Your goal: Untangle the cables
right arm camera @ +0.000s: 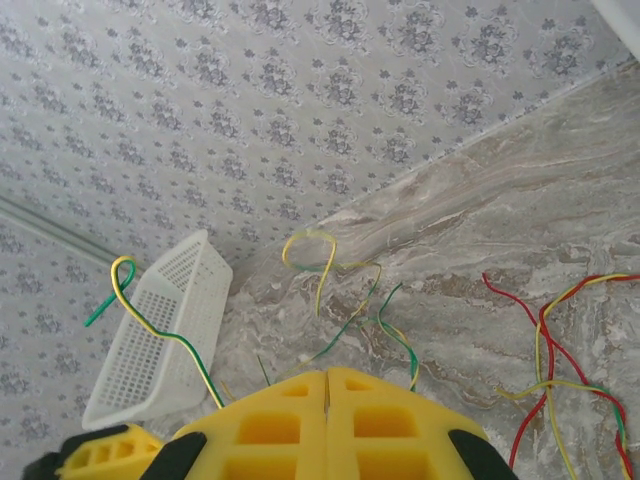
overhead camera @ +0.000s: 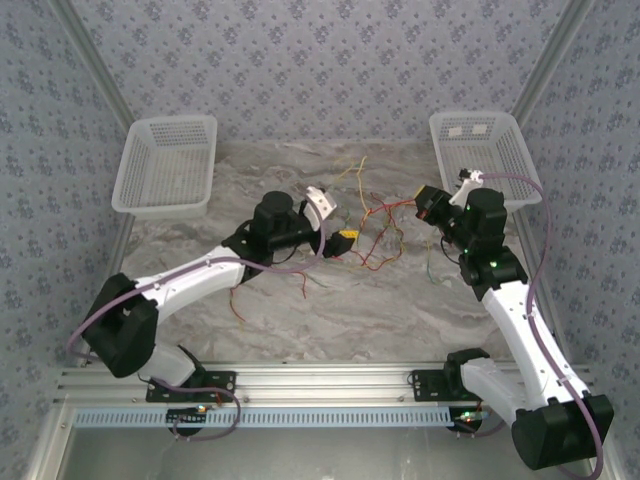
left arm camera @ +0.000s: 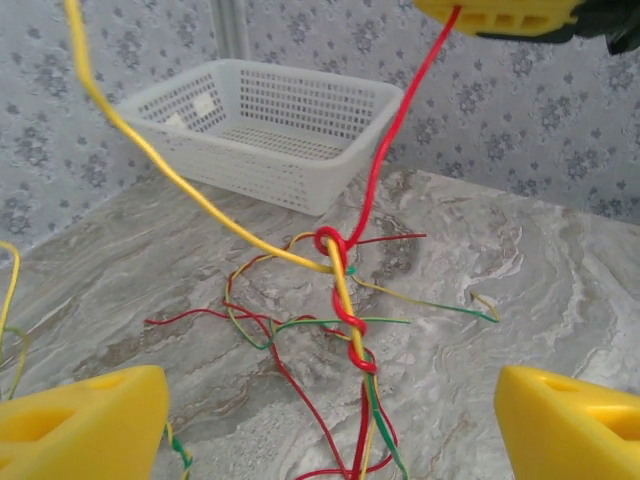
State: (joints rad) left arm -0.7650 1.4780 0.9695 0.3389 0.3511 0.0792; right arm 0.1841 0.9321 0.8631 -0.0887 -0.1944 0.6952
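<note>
Marbled grey surface (overhead camera: 380, 315) runs between patterned walls. From above, the cables (overhead camera: 372, 238) lie as a loose tangle at its middle, between my two hands. My left hand (overhead camera: 342, 240) sits just beside the tangle's left edge, and my right hand (overhead camera: 424, 207) is at its right edge, a little farther back. Through the left wrist, my left hand (left arm camera: 330, 420) is spread wide with nothing between its fingers (left arm camera: 85, 425). The twisted knot (left arm camera: 345, 300) of red, yellow and green lies straight ahead and below, its long axis running away from me along my line of reach. A red cable (left arm camera: 400, 130) climbs taut from the knot up to my right hand (left arm camera: 500, 15), with a white basket (left arm camera: 260, 165) behind. Through the right wrist, my right hand (right arm camera: 325, 400) is pressed closed. I judge it is pinching that red cable, though the pinch itself is hidden here. Loose strands (right arm camera: 545, 350) lie on the surface beyond it. I judge my left hand is the nearer to the knot, so the coming grasp means going forward and down onto it.
</note>
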